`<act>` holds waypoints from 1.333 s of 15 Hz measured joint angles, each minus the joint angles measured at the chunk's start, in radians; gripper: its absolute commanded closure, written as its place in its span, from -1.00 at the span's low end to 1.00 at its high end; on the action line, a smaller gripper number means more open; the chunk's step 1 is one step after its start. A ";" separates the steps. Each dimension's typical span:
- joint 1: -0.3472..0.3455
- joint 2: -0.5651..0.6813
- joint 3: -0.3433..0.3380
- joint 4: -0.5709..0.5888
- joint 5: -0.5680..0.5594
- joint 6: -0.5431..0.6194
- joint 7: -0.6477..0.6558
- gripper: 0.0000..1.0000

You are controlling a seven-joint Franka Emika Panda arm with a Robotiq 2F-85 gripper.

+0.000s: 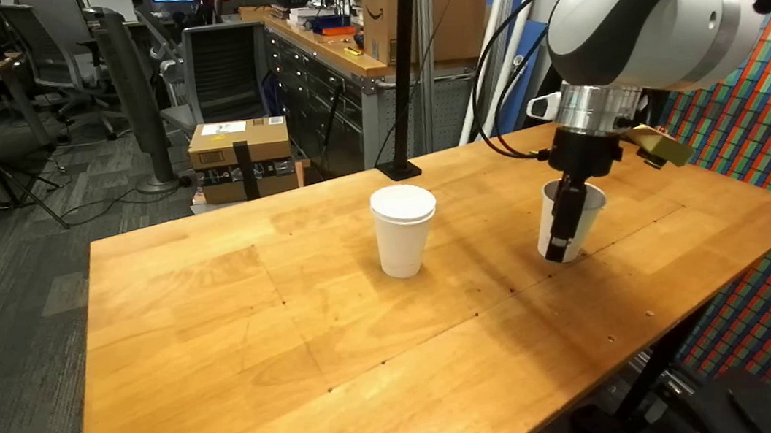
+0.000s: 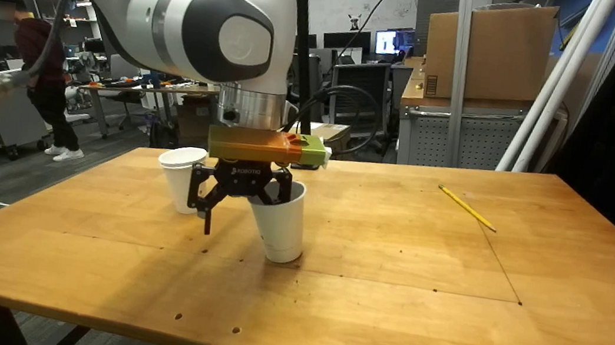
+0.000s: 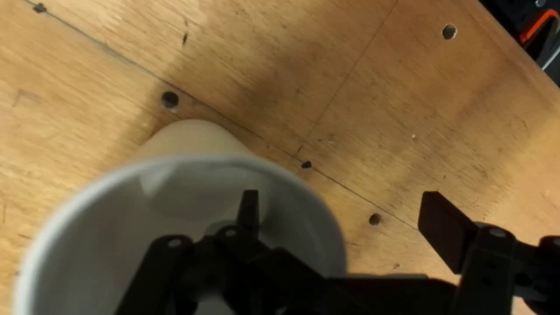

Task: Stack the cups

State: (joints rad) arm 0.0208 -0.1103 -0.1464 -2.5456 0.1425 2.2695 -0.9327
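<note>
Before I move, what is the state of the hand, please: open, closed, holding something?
Hand: open, one finger inside a white cup, holding nothing.

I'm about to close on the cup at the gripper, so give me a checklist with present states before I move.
1. Gripper open: ok, jaws stand apart.
2. Inner finger inside the straddled cup: ok.
3. Outer finger outside that cup: ok, with a gap to the wall.
4. Straddled cup pinched: not ok, not yet.
5. Other cup apart from it on the table: ok.
6. Other cup's top open for stacking: cannot tell, it shows plain white.
</note>
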 measured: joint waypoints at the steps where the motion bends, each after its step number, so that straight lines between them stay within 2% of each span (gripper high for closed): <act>1: -0.001 0.002 0.002 0.002 0.002 0.000 0.000 -0.03; 7: -0.004 0.004 0.002 0.000 0.006 0.001 0.000 0.95; 8: -0.004 0.003 0.002 0.000 0.006 0.001 0.000 1.00; 16: -0.004 -0.011 0.010 0.000 0.006 -0.002 0.005 1.00; 20: -0.004 -0.039 0.026 0.003 -0.018 -0.002 0.055 1.00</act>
State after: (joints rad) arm 0.0164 -0.1494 -0.1206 -2.5429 0.1247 2.2677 -0.8774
